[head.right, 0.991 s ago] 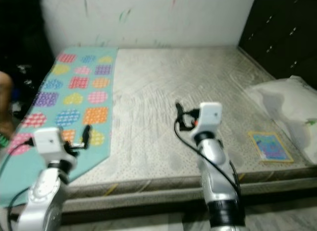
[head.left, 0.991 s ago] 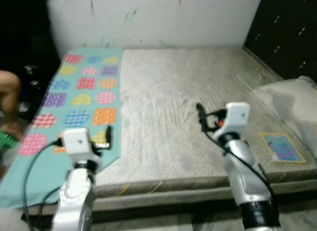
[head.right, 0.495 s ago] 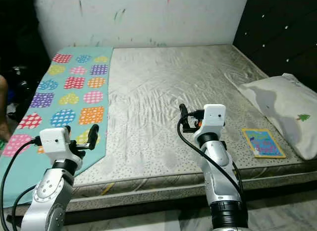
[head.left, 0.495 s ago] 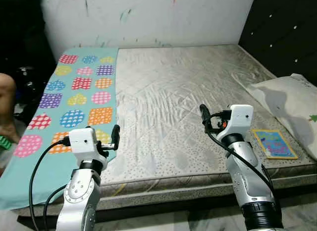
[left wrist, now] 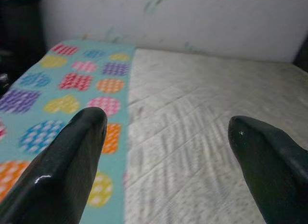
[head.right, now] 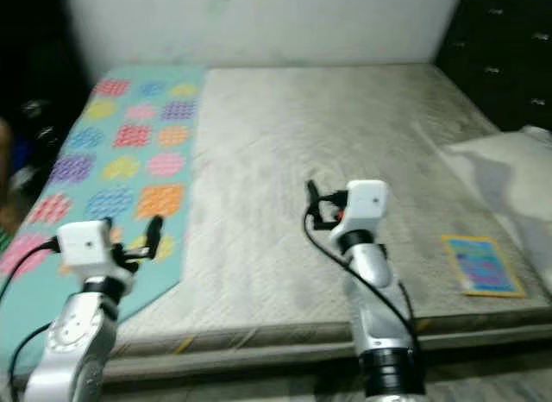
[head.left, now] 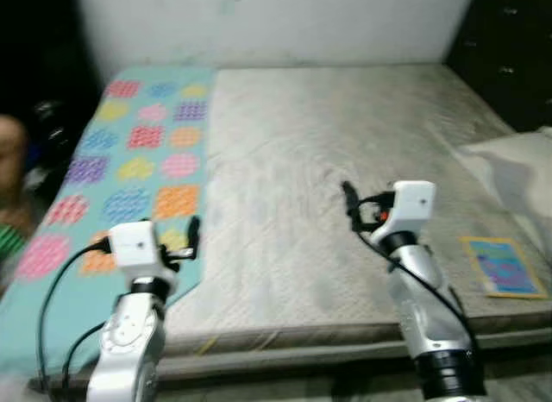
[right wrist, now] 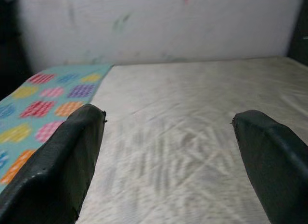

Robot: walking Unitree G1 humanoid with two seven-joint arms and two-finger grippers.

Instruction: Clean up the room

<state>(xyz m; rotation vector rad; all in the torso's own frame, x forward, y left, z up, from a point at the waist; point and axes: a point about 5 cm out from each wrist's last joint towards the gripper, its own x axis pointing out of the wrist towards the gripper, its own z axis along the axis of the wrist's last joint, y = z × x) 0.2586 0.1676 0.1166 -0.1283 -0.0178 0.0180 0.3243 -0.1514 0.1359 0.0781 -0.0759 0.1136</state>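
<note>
while head views show a book [head.left: 503,266], wrist views show fingers [left wrist: 72,156] apart.

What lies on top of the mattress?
On the mattress: a patterned teal sheet along its left side, a thin book and a pillow at right. What the sheet covers is hidden.

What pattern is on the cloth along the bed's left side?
Teal cloth with multicoloured dotted and checked patches; clearest in left wrist view.

One bare grey quilted mattress [head.left: 328,186] carries one teal cloth patterned with coloured dotted shapes [head.left: 129,169], one white pillow [head.left: 517,165] and one thin yellow-bordered picture book [head.left: 503,266], below two silver robot arms.
</note>
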